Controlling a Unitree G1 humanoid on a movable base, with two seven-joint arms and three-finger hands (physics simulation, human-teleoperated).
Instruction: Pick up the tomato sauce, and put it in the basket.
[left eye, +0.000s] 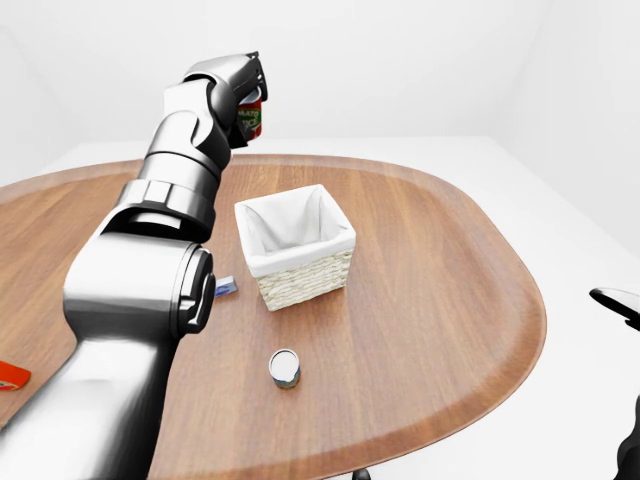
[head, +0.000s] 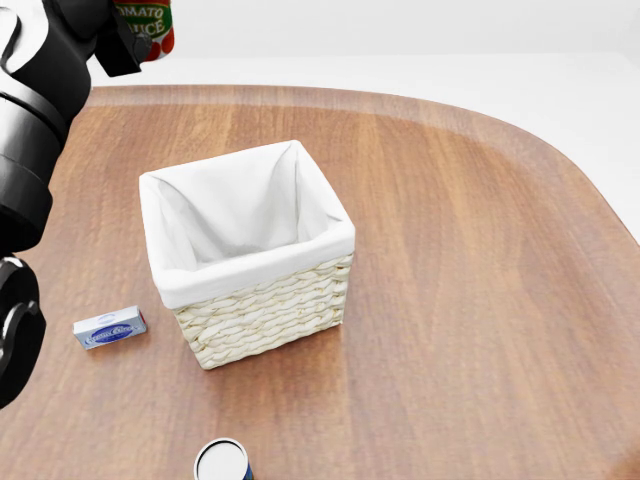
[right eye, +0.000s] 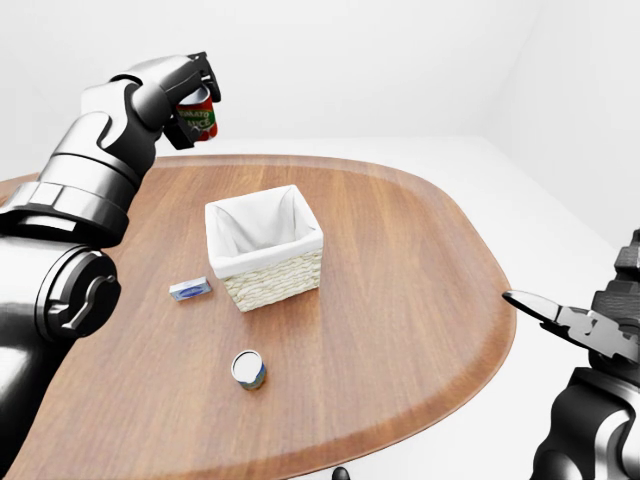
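A: Start with the biggest thing. What carries it all?

B: The wooden worktop (right eye: 400, 280), oval, with the basket (head: 260, 300) standing open and white-lined near its middle.

A: And the arms?

B: The left hand (right eye: 185, 95) is raised high over the worktop's far left part, fingers (right eye: 205, 72) clamped round the tomato sauce (right eye: 200, 118). The right hand (right eye: 590, 325) sits low at the right edge of the right-eye view, well apart from everything; whether its fingers are spread or closed I cannot tell.

A: So where does the can lie relative to the basket?

B: In the head view it is up at the top left, above and left of the basket's mouth, not over it. Its long axis looks roughly upright, label outward.

A: Then the coming move?

B: My reading: the left arm must carry the can toward the view's right and downward until it hangs over the opening, then let go. The left hand is the only one near.

A: Smaller bits?

B: A white-topped can (right eye: 247, 368) and a small blue box (head: 110, 328) lie beside the basket, outside it
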